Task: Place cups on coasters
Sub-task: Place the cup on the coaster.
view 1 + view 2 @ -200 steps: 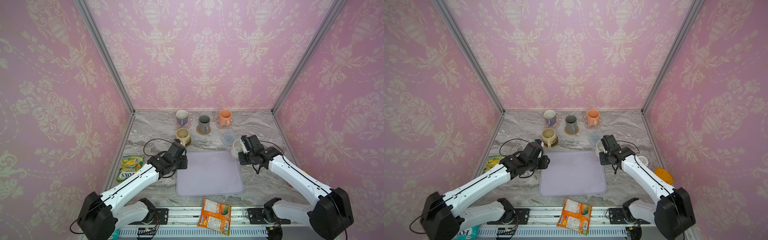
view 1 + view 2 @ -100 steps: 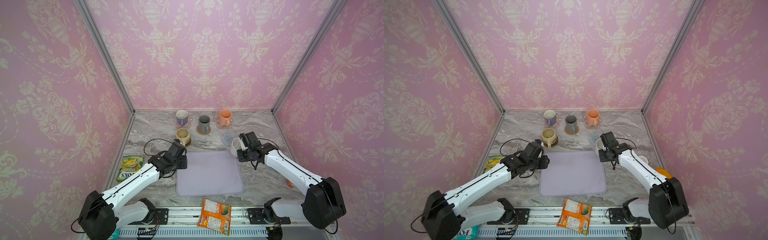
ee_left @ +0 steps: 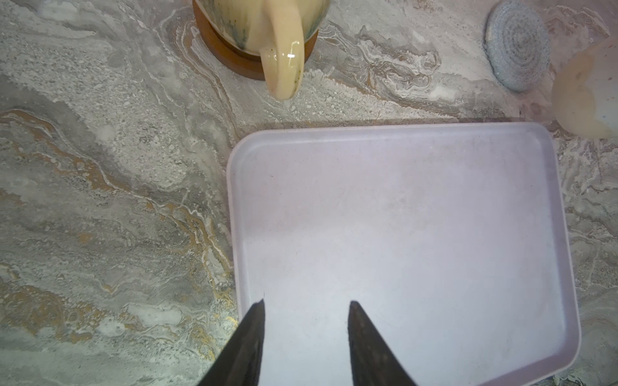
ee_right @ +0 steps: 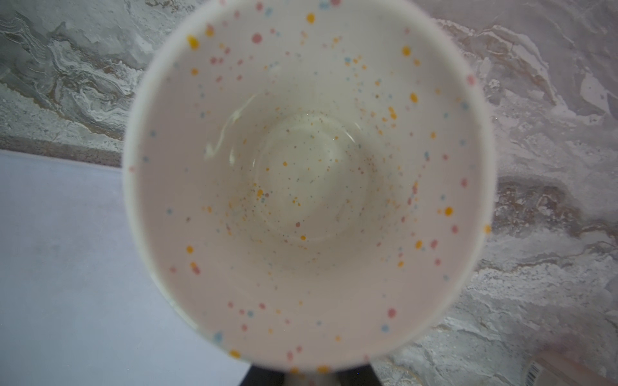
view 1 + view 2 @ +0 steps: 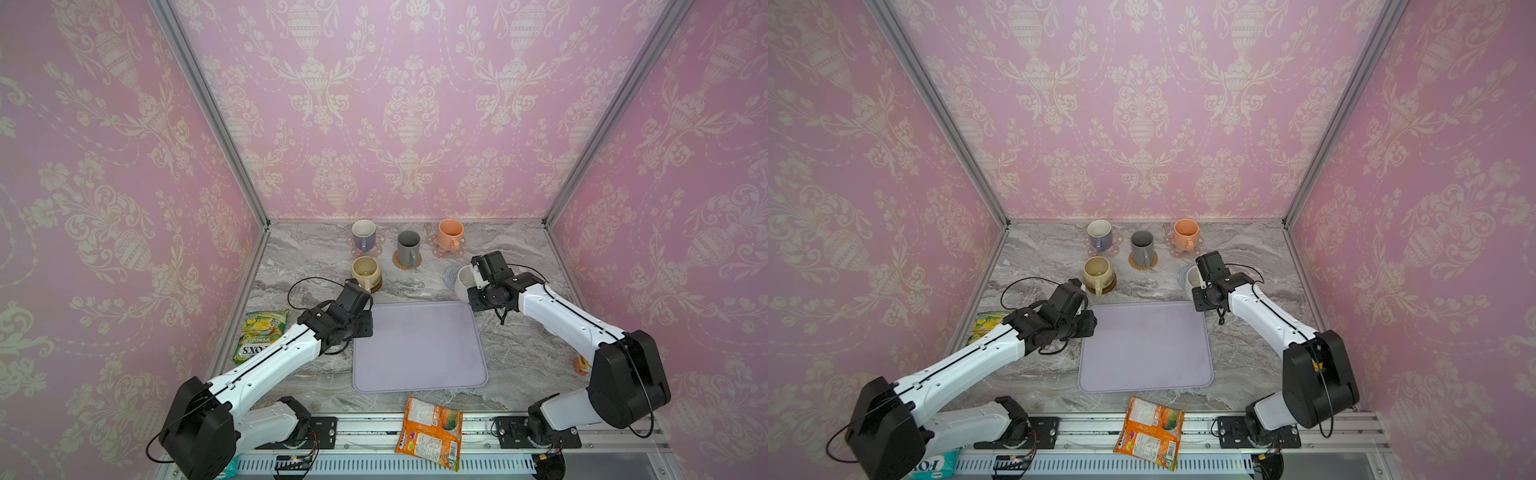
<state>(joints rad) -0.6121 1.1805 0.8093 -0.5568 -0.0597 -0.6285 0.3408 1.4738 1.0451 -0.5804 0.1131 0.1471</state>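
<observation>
I can read only a few labels. The green packet (image 5: 259, 340) at the left edge of the bench (image 5: 311, 257) carries "FOX'S" and "SPRING TEA", upside down from the camera. A teal pack (image 5: 934, 465), readable in only one top view, shows the letters "FOX". The print on the orange packet (image 5: 430, 432) on the front rail is too small for me to read. The right wrist view alone shows a barcode (image 4: 534, 371) in its corner, but I cannot read it.

The right end effector (image 5: 477, 276) is clenched on the handle of the speckled white mug (image 5: 462, 282), just beside the grey-blue coaster (image 5: 451, 274) and not centred on it. I cannot tell if the mug's base touches the bench. Only the right wrist view shows its inside (image 4: 307, 173), which has orange, pink and blue dots.

The left end effector (image 3: 306, 301) is released and holds nothing. Its fingers are apart over a corner of the lavender tray (image 5: 415, 345).

The left wrist view shows the beige mug (image 3: 267, 20) on the dark brown coaster (image 3: 234, 63). Both top views also show the lavender mug (image 5: 364, 235) and the peach mug (image 5: 450, 233) on pink flower coasters (image 5: 374, 250), and the dark grey mug (image 5: 408, 248) on the rattan coaster (image 5: 407, 261).
</observation>
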